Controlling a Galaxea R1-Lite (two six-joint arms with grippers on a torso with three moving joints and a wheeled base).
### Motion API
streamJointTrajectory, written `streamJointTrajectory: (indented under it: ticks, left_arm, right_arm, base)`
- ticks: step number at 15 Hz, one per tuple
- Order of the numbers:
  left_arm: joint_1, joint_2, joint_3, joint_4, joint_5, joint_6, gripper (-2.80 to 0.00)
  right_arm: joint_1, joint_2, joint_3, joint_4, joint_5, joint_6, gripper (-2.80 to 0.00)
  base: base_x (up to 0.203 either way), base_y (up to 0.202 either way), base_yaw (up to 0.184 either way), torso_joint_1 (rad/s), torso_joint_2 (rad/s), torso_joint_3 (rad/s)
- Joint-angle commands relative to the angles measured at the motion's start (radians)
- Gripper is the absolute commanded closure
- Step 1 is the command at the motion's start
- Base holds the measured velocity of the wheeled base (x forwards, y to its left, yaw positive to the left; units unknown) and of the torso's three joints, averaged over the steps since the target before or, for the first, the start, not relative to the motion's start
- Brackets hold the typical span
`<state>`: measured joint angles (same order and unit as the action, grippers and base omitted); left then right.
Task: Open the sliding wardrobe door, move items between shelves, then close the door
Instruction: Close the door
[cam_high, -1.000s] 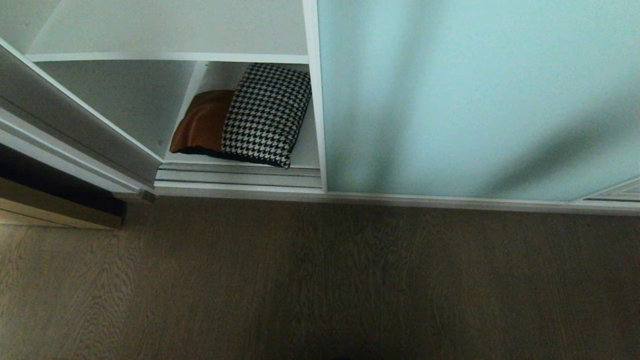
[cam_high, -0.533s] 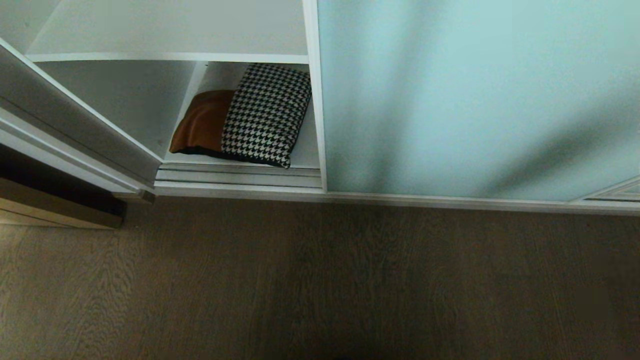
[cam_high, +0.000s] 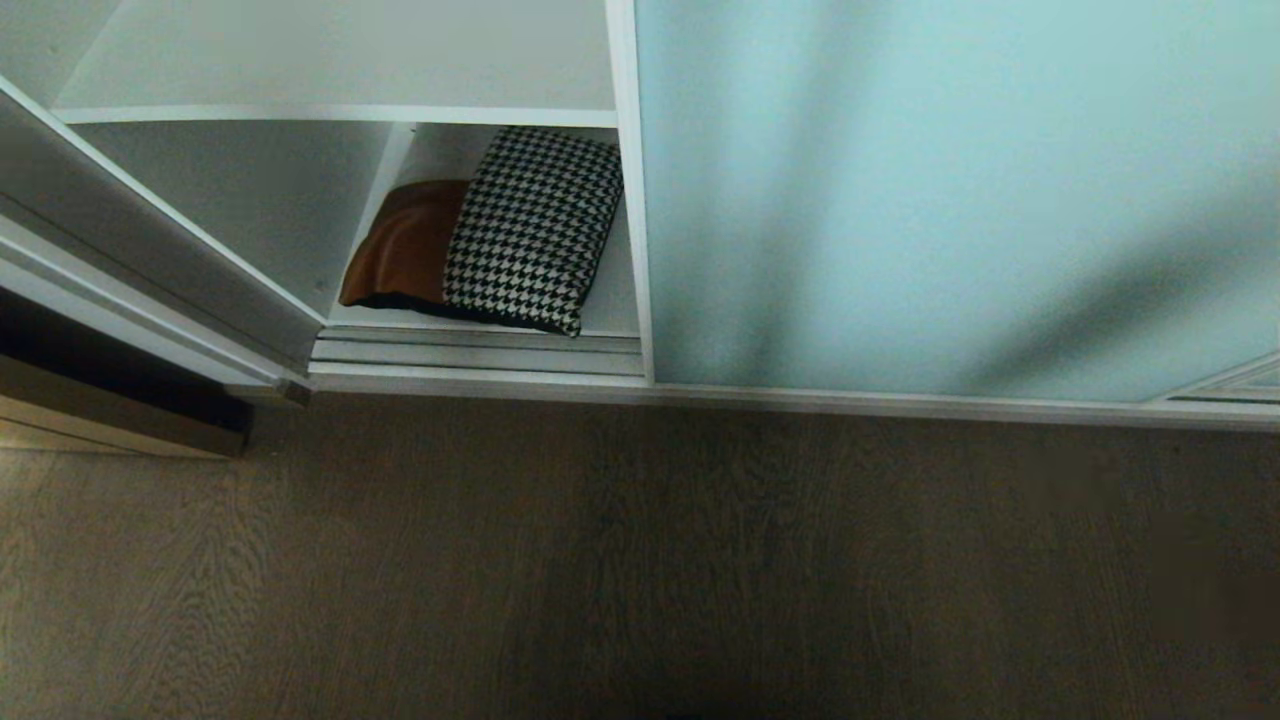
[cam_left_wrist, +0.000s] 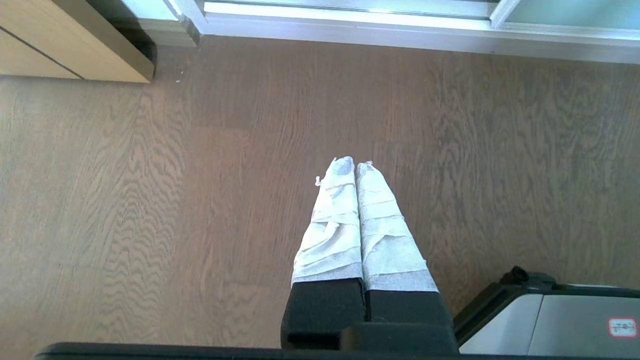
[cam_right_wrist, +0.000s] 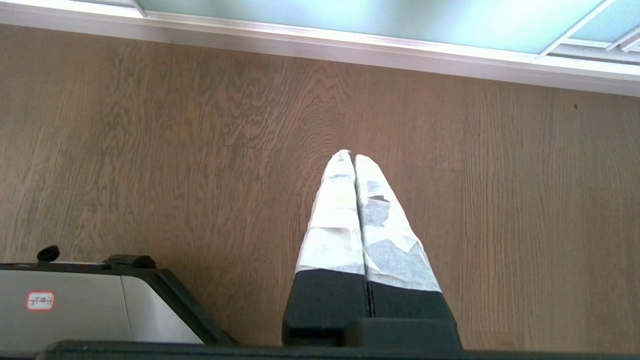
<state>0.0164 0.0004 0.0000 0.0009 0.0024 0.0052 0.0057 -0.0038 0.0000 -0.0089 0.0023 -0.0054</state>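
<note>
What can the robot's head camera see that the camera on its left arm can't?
Only the head view shows the tan-brown and houndstooth rectangular cushions lying on the bottom white shelf, under another white shelf. Only the left wrist view shows the left claw, shut and empty, above the floor, plus a light wooden panel. Both show the brown wood floor and the wardrobe's frosted aqua glass sliding door.

sliding wardrobe door (cam_high: 950, 200) open, cushion (cam_high: 500, 240) (houndstooth) on lower shelf (cam_high: 615, 300)

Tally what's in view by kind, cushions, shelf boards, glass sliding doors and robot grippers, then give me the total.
Cushions: 2, tan-brown cushion, houndstooth cushion
Shelf boards: 2, upper shelf, bottom shelf
Glass sliding doors: 1, the sliding door
Grippers: 2, left gripper, right gripper
Total: 7
</note>
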Motion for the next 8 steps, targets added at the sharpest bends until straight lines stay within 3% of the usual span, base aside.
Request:
streamJointTrajectory:
  ticks: [1,8]
  left_arm:
    - [0.000,0.001,0.001,0.001,0.002,0.004,0.00]
    - [0.000,0.001,0.002,-0.001,0.001,-0.008,0.00]
  right_arm:
    - [0.000,0.002,0.000,0.000,0.001,-0.001,0.00]
    - [0.000,0.002,0.000,0.000,0.001,-0.001,0.00]
  base:
    - [0.000,0.000,0.000,0.000,0.00,0.000]
    - [0.000,0.000,0.000,0.000,0.00,0.000]
